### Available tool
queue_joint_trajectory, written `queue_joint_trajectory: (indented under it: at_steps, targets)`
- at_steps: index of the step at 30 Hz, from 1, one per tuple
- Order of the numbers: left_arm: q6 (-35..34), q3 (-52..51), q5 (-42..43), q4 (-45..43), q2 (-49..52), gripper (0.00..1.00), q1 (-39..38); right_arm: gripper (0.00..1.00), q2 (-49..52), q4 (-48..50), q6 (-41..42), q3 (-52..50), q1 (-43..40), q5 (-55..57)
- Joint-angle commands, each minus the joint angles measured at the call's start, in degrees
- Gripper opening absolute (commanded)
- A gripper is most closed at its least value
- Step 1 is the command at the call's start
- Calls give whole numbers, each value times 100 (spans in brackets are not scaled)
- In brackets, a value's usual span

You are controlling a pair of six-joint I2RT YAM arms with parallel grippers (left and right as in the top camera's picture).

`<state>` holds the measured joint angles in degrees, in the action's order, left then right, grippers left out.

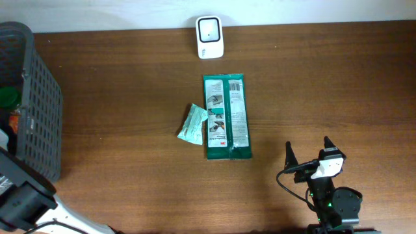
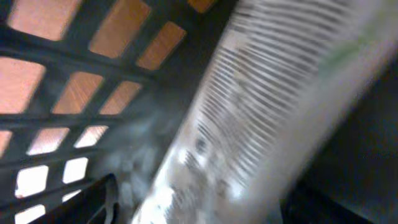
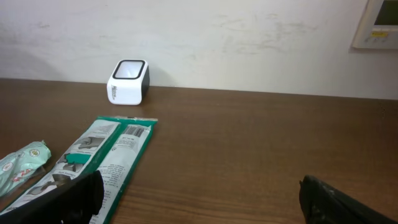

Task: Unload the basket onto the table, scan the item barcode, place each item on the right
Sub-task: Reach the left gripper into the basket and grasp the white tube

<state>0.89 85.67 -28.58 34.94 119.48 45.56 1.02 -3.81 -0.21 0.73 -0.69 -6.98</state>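
In the left wrist view, a blurred pale item (image 2: 261, 106) with fine dark stripes fills the space between my left gripper's (image 2: 211, 202) dark fingers, inside the black mesh basket (image 2: 56, 56). How tightly the jaws stand on it is lost in the blur. On the table lie a long green package (image 1: 227, 117) with a barcode near its far end and a small green sachet (image 1: 193, 123) beside it. The white scanner (image 1: 210, 37) stands at the back edge. My right gripper (image 1: 307, 146) hovers open near the front right, the package (image 3: 99, 155) ahead to its left.
The dark mesh basket (image 1: 29, 97) stands at the table's left edge with several items inside. The left arm's forearm reaches in at the front left corner. In the right wrist view the scanner (image 3: 129, 82) stands against the white wall.
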Motion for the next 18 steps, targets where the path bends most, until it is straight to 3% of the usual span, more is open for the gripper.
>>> queue_joint_trajectory:
  at_steps: [1, 9, 18]
  targets:
    - [90, -35, -20, -28, 234, 60, 166, 98, -28, -7, -13, -42, 31, 9]
    - [90, 72, -20, 13, 225, 0, 131, 98, -28, -7, -15, -42, 31, 9]
    - [85, 787, 933, 529, -723, 0, -625, 98, -28, -7, -15, -42, 31, 9]
